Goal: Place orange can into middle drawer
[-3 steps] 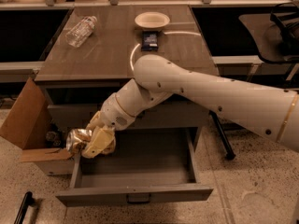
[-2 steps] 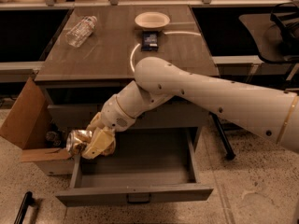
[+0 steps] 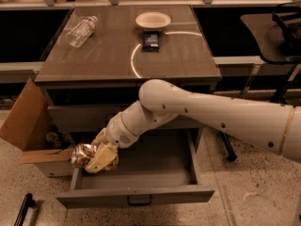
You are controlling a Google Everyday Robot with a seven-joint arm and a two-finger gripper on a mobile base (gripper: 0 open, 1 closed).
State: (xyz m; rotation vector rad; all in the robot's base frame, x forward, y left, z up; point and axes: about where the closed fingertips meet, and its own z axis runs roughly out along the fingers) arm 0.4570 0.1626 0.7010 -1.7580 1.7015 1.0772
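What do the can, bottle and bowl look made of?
Orange can: shiny metal, likely aluminium, silver end glints; held by the gripper over the left edge of the middle drawer. Bottle: clear plastic, see-through. Bowl: matte off-white, paper or ceramic, unclear.

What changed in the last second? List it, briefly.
The gripper, still shut on the orange can, sank lower and slightly right with the arm, toward the left side of the open middle drawer. The bottle, bowl and drawer stayed put.
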